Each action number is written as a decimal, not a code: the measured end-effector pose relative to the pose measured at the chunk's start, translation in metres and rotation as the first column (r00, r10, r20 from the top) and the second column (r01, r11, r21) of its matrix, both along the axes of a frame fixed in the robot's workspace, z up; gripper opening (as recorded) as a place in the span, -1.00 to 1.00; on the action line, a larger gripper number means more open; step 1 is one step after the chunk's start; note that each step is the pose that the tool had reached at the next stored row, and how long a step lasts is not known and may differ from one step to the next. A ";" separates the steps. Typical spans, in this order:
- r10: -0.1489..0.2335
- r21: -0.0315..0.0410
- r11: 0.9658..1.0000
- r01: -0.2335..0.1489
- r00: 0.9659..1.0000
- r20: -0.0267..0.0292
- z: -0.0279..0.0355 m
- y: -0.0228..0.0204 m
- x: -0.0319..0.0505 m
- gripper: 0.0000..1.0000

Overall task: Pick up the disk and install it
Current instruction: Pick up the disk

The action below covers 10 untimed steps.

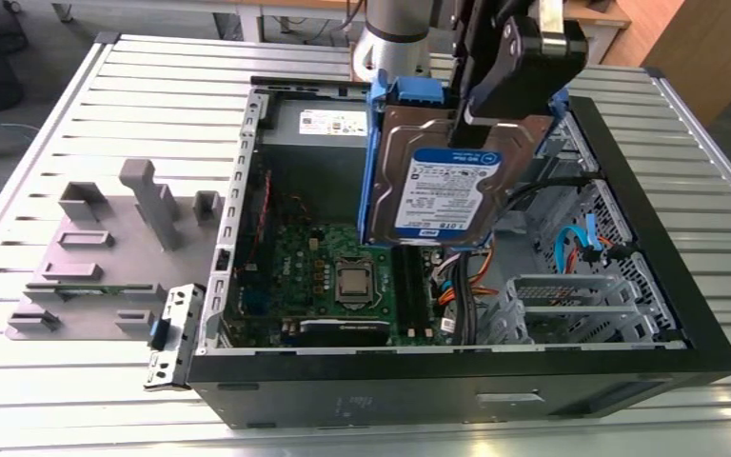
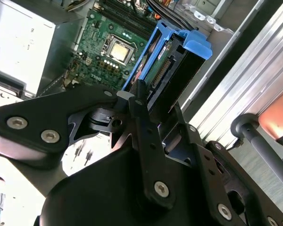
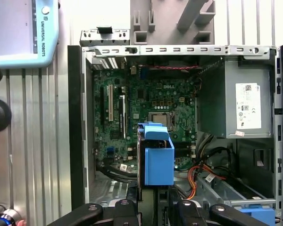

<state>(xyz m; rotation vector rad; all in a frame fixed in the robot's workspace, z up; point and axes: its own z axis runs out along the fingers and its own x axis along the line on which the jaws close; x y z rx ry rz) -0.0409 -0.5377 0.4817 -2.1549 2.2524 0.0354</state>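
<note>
- A robotics lab or workshop: a slotted aluminium bench [image 1: 35, 381] carries the work.
- An opened computer case [image 1: 467, 395] lies on it, its motherboard [image 1: 327, 276] bared.
- A grey fixture block [image 1: 106, 257] sits beside the case.
- A robot arm [image 1: 398, 29] rises behind the case.

the disk [image 1: 448, 190] is dull silver metal with blue plastic rails [image 1: 373, 181]; the end effector [image 1: 508, 107] matt black; the surface [image 1: 73, 400] ribbed bare metal.

Gripper [image 2: 155, 102] clamps disk [image 2: 169, 63] edge-on, blue rails [image 2: 196, 47] on it, over open case [image 2: 236, 49]. Below: green mobo [image 2: 101, 28] w/ CPU [image 2: 120, 49], grey PSU [image 2: 19, 42] beside. Slatted table [image 2: 262, 75] past case wall.
</note>
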 end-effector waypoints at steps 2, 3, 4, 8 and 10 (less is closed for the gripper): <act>0.000 0.000 1.000 0.000 1.000 0.000 -0.0002 -0.0036 0.0000 -0.30; 0.000 0.000 1.000 0.000 1.000 0.000 -0.0002 -0.0054 0.0000 -0.30; 0.000 0.000 1.000 0.000 1.000 0.000 -0.0003 -0.0069 0.0000 -0.30; 0.000 0.000 1.000 0.000 1.000 0.000 -0.0005 -0.0139 0.0000 -0.30; 0.000 0.000 1.000 0.000 1.000 0.000 -0.0007 -0.0173 0.0000 -0.30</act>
